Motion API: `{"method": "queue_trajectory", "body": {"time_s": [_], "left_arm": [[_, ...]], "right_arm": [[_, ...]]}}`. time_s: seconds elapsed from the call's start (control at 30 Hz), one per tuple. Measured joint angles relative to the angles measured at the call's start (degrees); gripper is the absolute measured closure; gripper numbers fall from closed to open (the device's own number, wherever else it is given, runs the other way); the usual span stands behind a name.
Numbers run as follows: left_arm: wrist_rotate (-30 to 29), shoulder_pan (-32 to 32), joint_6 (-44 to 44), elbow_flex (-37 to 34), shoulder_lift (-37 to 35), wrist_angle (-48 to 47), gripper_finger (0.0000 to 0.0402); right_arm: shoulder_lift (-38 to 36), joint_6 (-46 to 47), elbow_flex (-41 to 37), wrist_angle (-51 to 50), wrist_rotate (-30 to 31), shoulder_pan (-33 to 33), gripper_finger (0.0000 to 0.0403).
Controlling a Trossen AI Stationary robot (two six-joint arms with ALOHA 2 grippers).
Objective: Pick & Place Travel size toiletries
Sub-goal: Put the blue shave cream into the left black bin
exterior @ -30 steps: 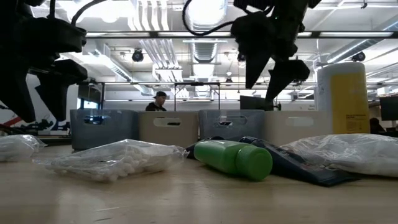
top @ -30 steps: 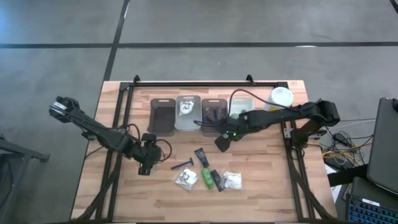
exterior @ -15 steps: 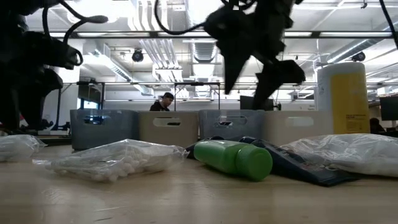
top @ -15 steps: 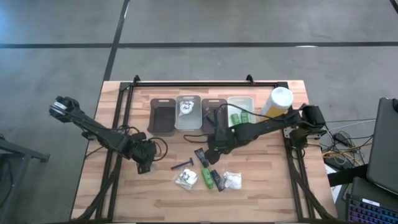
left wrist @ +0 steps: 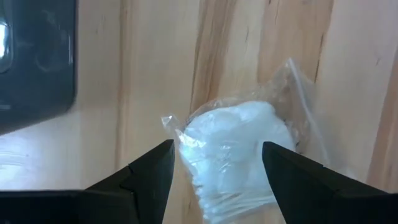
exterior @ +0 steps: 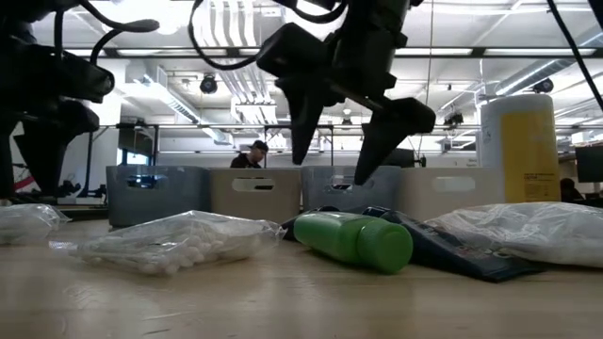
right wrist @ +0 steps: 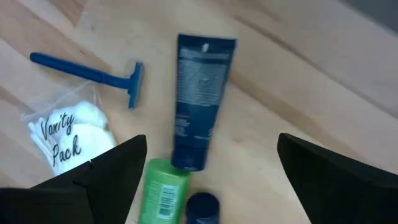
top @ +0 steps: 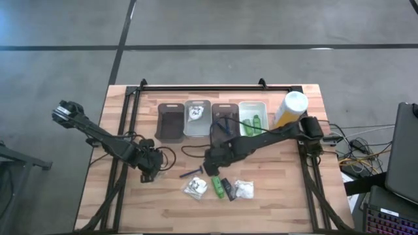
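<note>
Left gripper: lower left of centre in the high view, low over the table. Fingers spread and empty, straddling a clear-wrapped white packet in the left wrist view; judged lined up for a pick.

Razor: blue-handled, loose on the wood just left of the right gripper; also in the right wrist view.

Packet marked "Vanity Pack": lower centre of the high view, unsorted.

Right gripper: centre of the high view, arm reaching in from the right edge. Fingers wide apart, holding nothing, hovering above the black tube, which lies flat between them in the right wrist view; probably the next item to be taken.

Green bottle: on its side, just below the tube; centre of the low view.

Second short dark tube: just right of the bottle.

Further packet: lower centre right.

Bins: four in a row across the upper centre. Leftmost looks empty, the second holds a packet, the third razors, the fourth green bottles, one kind per bin.

Yellow bottle: upright, right of the bins.

Surface: pale wood-plank table on a grey floor. Room: open hall with ceiling ducts and strip lights; a person far behind the bins.
</note>
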State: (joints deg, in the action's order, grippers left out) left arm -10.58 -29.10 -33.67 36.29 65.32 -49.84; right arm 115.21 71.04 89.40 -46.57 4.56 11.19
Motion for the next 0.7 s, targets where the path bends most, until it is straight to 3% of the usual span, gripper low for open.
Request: {"method": "queue_trajectory", "body": {"time_s": [0.33,0.7], "left_arm": [[-7.0,0.0,1.9,-0.3,-2.8,-3.9,0.0154],[-7.5,0.0,-3.9,-5.4,-7.9,-2.1,0.0154]], "right_arm": [[4.3,1.1,1.1,0.7,-0.9,1.0,0.0064],[7.1,0.5,1.1,2.6,-1.6,1.3,0.0103]]}}
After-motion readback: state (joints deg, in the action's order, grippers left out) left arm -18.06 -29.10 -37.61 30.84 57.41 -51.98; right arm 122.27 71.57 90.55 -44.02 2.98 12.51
